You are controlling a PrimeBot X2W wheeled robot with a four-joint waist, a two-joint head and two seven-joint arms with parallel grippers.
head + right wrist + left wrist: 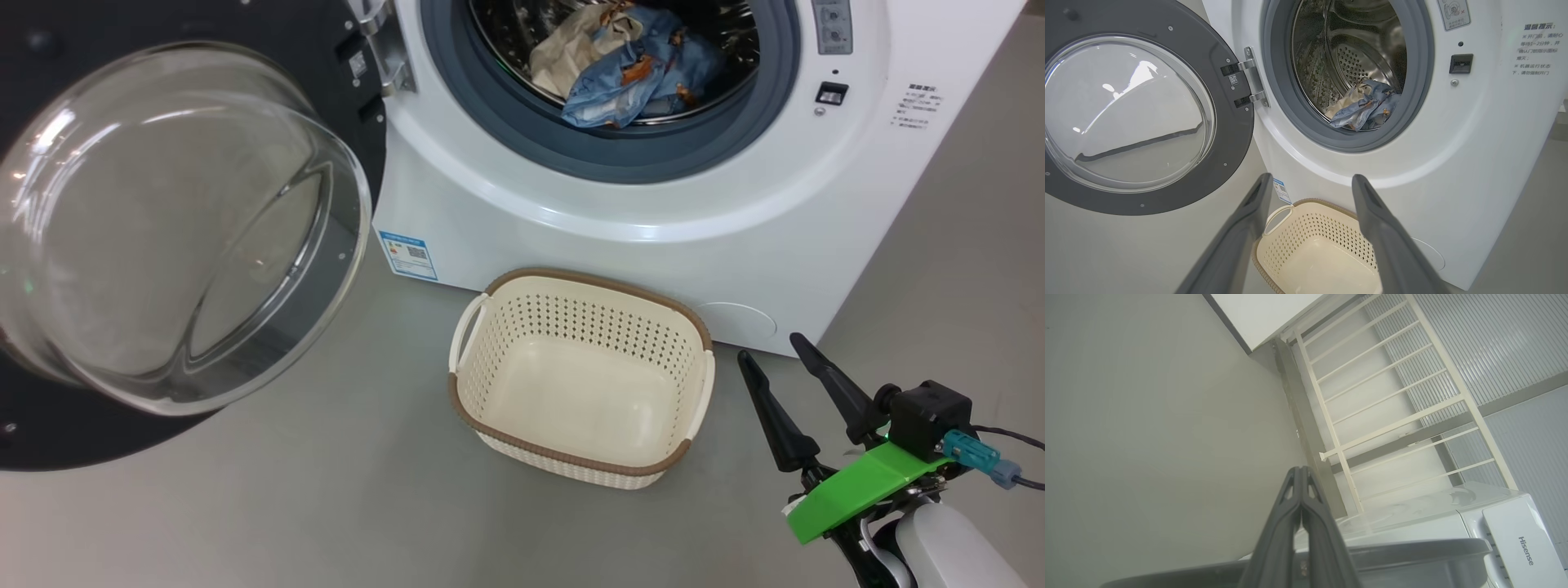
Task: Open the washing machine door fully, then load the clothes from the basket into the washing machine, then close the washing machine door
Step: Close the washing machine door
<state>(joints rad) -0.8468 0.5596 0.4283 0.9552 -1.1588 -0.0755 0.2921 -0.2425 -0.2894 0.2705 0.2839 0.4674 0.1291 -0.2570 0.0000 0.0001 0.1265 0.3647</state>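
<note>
Loading looks done: the clothes (620, 77) lie inside the washing machine (653, 261), and the basket (522, 343) just in front of it sits empty. The washing machine door (49, 445) hangs wide at its left. The right gripper (769, 346) has its jaws apart, the left gripper (1301, 470) has them together. Next, I'd say, that door needs swinging shut.

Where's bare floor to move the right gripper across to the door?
Bare floor lies between the open door and the basket, also on the basket's near side, and between it and the right gripper. Tight: the basket's far rim sits close to the washing machine.
</note>
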